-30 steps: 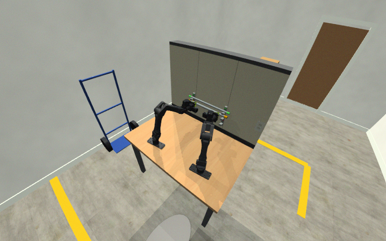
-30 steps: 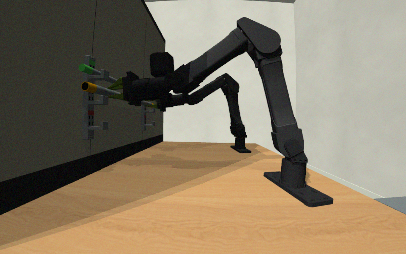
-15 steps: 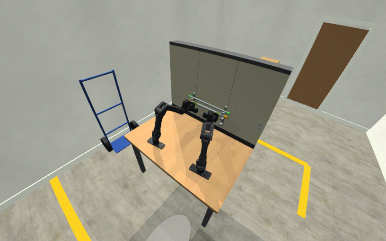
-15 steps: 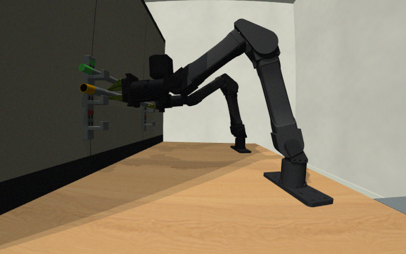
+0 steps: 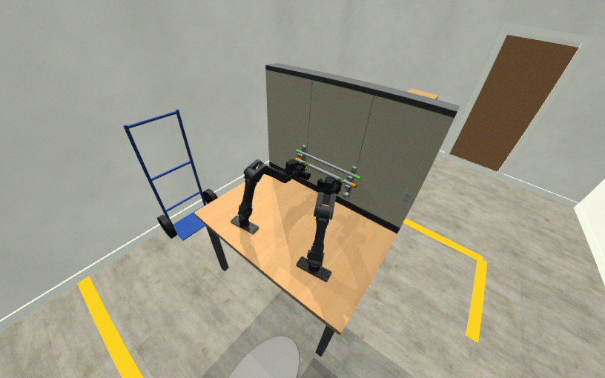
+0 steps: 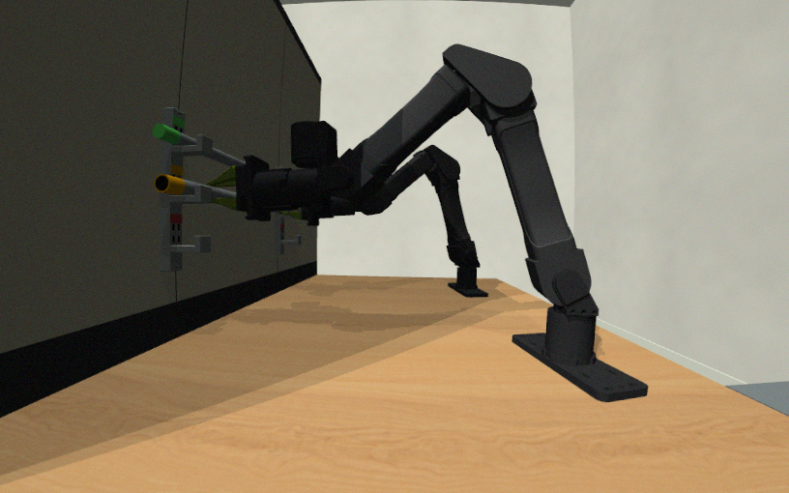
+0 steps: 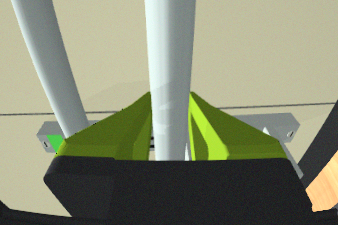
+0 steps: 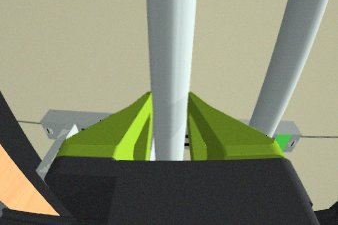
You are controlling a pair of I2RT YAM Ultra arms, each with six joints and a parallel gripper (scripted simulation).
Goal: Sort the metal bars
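The green-ended bar (image 5: 328, 164) (image 6: 166, 133) (image 7: 45, 46) (image 8: 295, 46) lies on the top pair of arms, beside the green label (image 6: 179, 123). The orange-ended bar (image 5: 354, 185) (image 6: 169, 184) (image 7: 170, 36) (image 8: 171, 36) is at the middle pair, below the orange label (image 6: 176, 170), and appears to touch the near middle arm; contact at the far arm is hidden. My left gripper (image 7: 170, 99) (image 6: 209, 191) is shut around this bar near the rack's left upright. My right gripper (image 8: 169, 99) is shut around it near the right upright.
The bottom rack arm (image 6: 187, 247) below the red label (image 6: 175, 217) is empty. The green-ended bar runs close above both grippers. The wall panel (image 5: 408, 150) stands right behind the rack, and the table top (image 6: 385, 428) lies below the arms.
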